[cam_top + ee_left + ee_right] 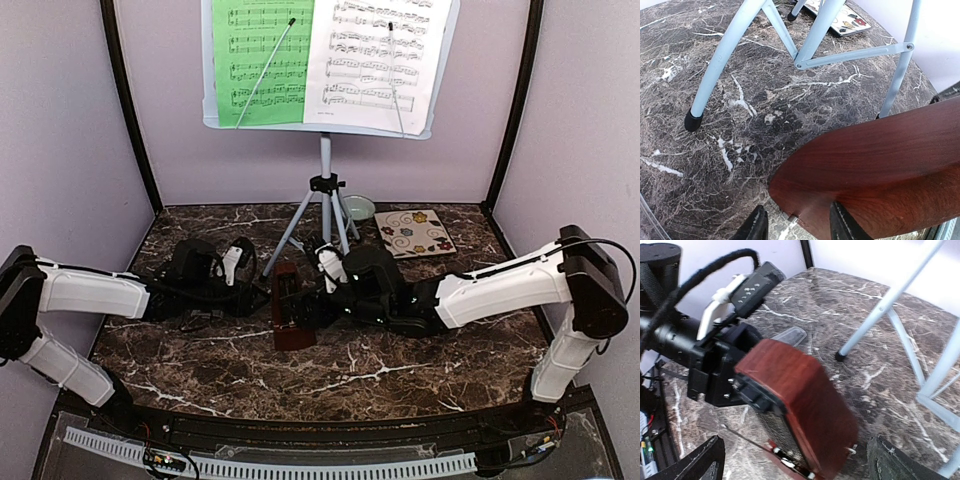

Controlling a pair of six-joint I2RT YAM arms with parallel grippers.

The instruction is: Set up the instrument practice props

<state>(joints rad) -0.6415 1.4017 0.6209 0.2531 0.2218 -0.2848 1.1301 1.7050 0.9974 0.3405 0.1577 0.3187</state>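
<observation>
The metronome (292,312) is mid-bench, just in front of the stand's legs (300,225). It is upright rather than tipped over, and in the right wrist view its top and one side face the camera. A clear cover (790,335) shows past its far edge; I cannot tell whether the two are joined.

The left hand (797,209) comes at it from the left. Its fingers are partly apart, with a rounded corner of the red-brown body between them. One finger (842,225) overlaps the wood and the other sits a little off it. I cannot tell whether they are pinching.

The right hand (799,450) comes from the right. Its fingers are spread wide on either side of the metronome's base, with a gap on both sides.

The stand stands at the back centre on its tripod, one black-capped foot near the metronome. Its desk (320,128) carries a green sheet (262,60) on the left and a white sheet (375,60) on the right, each crossed by a thin wire arm.

A bowl (358,208) sits just behind the right legs. A tile (415,232) lies flat beside it to the right on the dark marbled bench (200,370).
</observation>
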